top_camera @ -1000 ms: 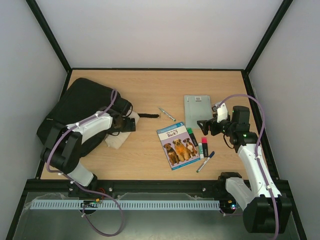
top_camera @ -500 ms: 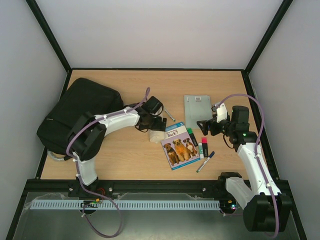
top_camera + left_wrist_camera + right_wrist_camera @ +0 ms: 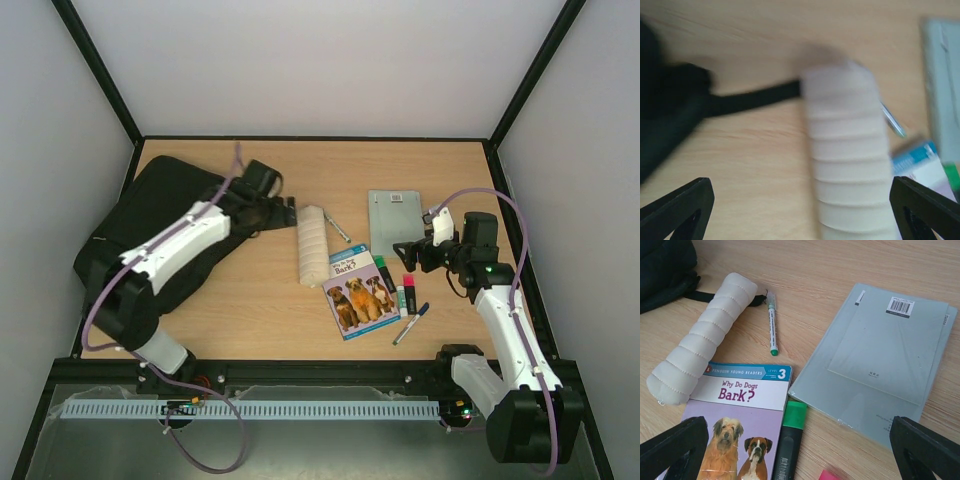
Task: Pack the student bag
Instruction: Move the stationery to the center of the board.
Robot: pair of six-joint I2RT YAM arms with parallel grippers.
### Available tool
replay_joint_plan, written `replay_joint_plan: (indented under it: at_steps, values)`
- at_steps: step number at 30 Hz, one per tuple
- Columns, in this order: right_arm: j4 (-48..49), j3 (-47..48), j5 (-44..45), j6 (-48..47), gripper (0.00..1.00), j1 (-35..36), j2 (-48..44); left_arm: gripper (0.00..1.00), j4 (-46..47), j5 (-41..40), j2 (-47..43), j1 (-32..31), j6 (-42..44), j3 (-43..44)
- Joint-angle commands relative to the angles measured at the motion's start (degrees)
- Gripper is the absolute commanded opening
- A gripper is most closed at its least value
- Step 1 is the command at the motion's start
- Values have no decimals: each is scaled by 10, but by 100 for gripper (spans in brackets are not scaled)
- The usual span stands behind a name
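The top external camera looked down from above and behind on the whole table (image 3: 280,310). Both wrist cameras hung low and close, sharing the cream padded roll (image 3: 702,357) and pen (image 3: 771,325).

The left wrist view is smeared: the cream ribbed roll (image 3: 847,155) runs off the bottom edge, and the black strap (image 3: 755,97) ends hidden behind the roll.

a cream quilted roll (image 3: 702,337) lies just beside a dog book (image 3: 742,405), near a pen (image 3: 772,326) and grey booklets (image 3: 880,365).
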Motion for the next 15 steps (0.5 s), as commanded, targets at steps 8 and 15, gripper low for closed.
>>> replay_joint_plan:
  at_steps: [8, 15]
  values:
    - [-21, -2, -23, -11, 99, 4, -4, 99, 8, -189, -172, 176, -82, -202]
    - [-23, -2, -30, -13, 99, 4, -6, 99, -10, -321, -229, 241, -171, -278]
